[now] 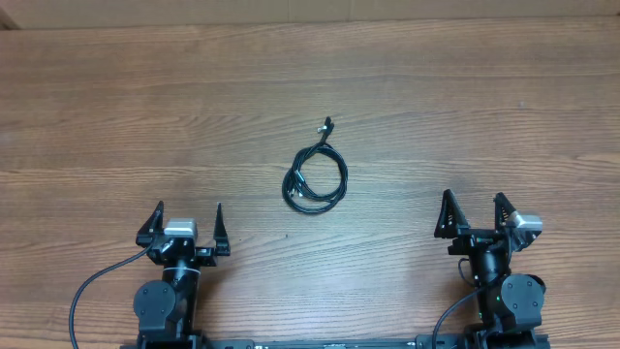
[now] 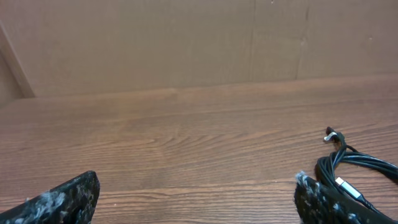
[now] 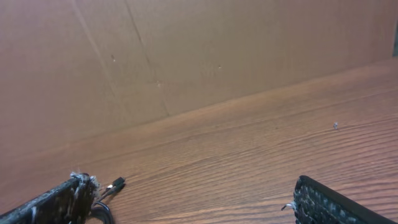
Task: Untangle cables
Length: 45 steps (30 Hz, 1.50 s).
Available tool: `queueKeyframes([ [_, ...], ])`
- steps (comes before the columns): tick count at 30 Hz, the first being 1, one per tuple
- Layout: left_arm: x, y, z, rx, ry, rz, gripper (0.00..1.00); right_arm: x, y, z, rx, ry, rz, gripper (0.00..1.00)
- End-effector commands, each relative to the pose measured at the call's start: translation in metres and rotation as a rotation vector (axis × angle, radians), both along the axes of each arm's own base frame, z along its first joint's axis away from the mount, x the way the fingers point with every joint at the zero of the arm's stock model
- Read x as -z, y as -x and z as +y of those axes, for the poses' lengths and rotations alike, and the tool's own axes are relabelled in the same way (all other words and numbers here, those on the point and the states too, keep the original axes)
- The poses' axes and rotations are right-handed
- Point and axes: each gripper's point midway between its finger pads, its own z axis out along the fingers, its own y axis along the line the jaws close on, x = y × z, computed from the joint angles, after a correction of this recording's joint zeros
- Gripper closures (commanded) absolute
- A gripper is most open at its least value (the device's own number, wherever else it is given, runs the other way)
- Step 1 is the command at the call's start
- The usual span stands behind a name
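Observation:
The cables [image 1: 316, 177] lie as one small coiled bundle of thin black cords in the middle of the wooden table, with one plug end sticking out toward the far side. The left wrist view shows the coil [image 2: 357, 171] at the right edge with a silver-tipped plug. The right wrist view shows a plug end [image 3: 115, 185] at the lower left. My left gripper [image 1: 185, 229] is open and empty, near and left of the coil. My right gripper [image 1: 476, 215] is open and empty, near and right of the coil. Neither touches the cables.
The wooden table [image 1: 145, 116] spreads all around the coil. A brown cardboard wall [image 2: 186, 37] stands along the far edge. The arms' own thick black cables [image 1: 97, 286] run by the bases at the near edge.

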Motion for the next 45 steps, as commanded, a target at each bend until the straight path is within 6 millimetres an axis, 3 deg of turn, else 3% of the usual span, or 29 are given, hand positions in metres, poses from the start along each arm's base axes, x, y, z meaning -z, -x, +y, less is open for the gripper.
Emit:
queueKeyframes([
  [1, 0.001, 0.0, -0.001, 0.002, -0.01, -0.003, 0.0, 0.002, 0.0, 0.0, -0.002, -0.003, -0.001, 0.0],
  [9, 0.001, 0.0, 0.0, 0.0, -0.01, -0.003, 0.0, 0.004, 0.001, 0.014, -0.081, -0.004, 0.006, 0.0],
  [17, -0.004, 0.0, 0.001, -0.008, -0.015, -0.022, 0.0, 0.004, 0.001, 0.014, -0.081, -0.006, 0.006, 0.0],
  [21, -0.009, 0.0, 0.003, -0.016, -0.031, -0.04, 0.01, 0.004, 0.001, 0.018, -0.102, -0.085, 0.013, 0.0],
  [28, -0.019, 0.001, -0.004, 0.02, -0.027, -0.062, 0.0, -0.011, 0.006, 0.03, -0.178, -0.086, -0.015, 0.0],
  [37, -0.056, 0.008, -0.004, 0.021, -0.029, -0.126, 0.0, -0.04, 0.017, 0.042, -0.256, -0.086, -0.033, 0.0],
  [43, -0.087, 0.016, -0.004, 0.017, -0.029, -0.142, 0.0, -0.059, 0.028, 0.045, -0.282, -0.14, -0.009, 0.0],
  [45, -0.108, 0.014, -0.009, 0.049, -0.029, -0.13, 0.0, -0.075, 0.038, 0.049, -0.309, -0.139, -0.013, 0.0],
])
